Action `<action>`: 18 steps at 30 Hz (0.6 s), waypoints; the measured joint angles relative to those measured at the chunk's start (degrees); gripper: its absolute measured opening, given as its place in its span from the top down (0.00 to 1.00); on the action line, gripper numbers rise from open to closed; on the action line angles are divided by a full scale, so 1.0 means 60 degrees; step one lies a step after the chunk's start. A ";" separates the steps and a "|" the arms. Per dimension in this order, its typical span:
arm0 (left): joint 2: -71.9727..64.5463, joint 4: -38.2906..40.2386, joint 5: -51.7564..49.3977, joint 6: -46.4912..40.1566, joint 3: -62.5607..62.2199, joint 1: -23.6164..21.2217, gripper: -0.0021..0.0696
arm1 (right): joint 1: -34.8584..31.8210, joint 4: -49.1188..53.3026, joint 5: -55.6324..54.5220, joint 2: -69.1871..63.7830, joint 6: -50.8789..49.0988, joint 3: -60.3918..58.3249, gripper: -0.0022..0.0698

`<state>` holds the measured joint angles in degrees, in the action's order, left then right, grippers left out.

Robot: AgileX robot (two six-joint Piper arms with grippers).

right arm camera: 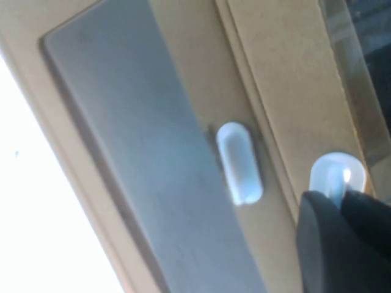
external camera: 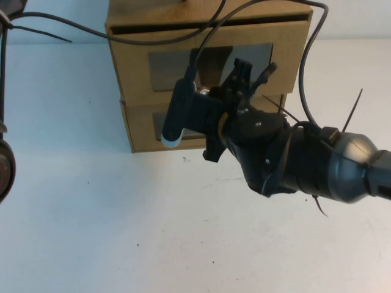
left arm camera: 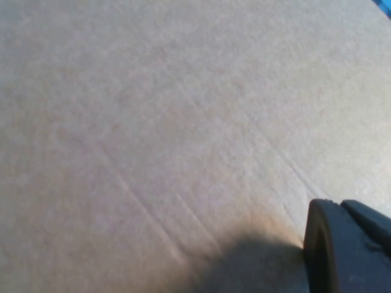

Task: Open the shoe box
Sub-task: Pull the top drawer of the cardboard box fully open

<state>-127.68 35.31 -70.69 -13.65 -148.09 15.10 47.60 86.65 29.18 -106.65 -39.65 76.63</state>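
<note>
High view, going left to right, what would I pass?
First the left arm's dark part at the edge → stacked cardboard shoe boxes → right arm's grey body. The right gripper overlaps the boxes' front, so it is left out; the left gripper shows only in its wrist view, close to cardboard.

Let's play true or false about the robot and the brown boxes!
1. Two cardboard boxes are stacked up. True.
2. The right gripper is shut on a white handle. True.
3. The boxes are red plastic. False: they are brown cardboard.
4. The left gripper carries a shoe. False: no shoe shows; it is close against plain cardboard.
5. The table is black. False: it is white.
</note>
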 joint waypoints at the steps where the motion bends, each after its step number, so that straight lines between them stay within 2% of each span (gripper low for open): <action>1: 0.0000 0.0000 0.0000 0.0000 0.0000 0.0000 0.98 | 0.0060 -0.0001 0.0020 0.0113 -0.0024 -0.0139 0.95; 18: -0.0077 0.0183 0.0000 0.0037 -0.0020 0.0000 0.98 | 0.1347 -0.0034 0.1184 0.1522 -0.0518 -0.2000 0.95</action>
<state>-128.15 36.40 -70.69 -13.43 -148.21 15.10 55.68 86.45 36.28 -97.51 -42.76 64.63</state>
